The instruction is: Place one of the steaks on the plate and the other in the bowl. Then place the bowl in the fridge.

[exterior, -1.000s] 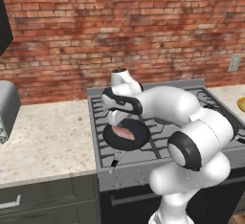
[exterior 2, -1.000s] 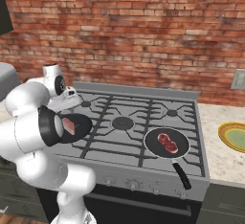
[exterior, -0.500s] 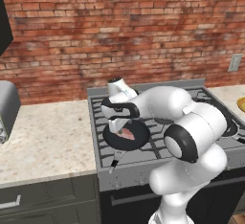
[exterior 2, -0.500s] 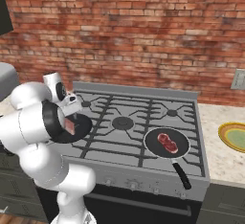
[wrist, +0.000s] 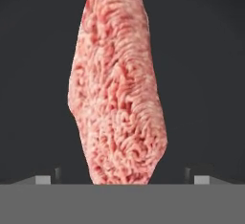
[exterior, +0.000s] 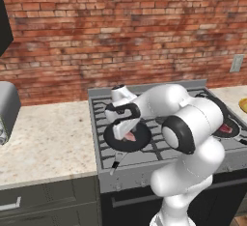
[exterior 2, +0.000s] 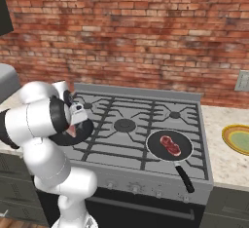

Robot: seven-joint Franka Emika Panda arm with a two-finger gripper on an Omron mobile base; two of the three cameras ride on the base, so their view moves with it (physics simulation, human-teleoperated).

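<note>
Right now we see the end effector (exterior: pixel 124 124) hanging low over a black pan (exterior: pixel 126 138) on the front left burner of the stove (exterior 2: pixel 141 124), its fingers spread wide and gripping nothing. Through the hand view, one steak (wrist: pixel 117 82) lies flat on the dark pan floor, with the two fingertips (wrist: pixel 46 178) standing well out to either side of it, apart from the meat. From the right base view, the second steak (exterior 2: pixel 170 143) rests in another black pan (exterior 2: pixel 169 145) on the stove's front right burner. To the right of the stove, we find the plate (exterior 2: pixel 239 139) lying on the pale counter (exterior 2: pixel 224 160). A brick wall (exterior 2: pixel 146 37) rises behind the stove.
</note>
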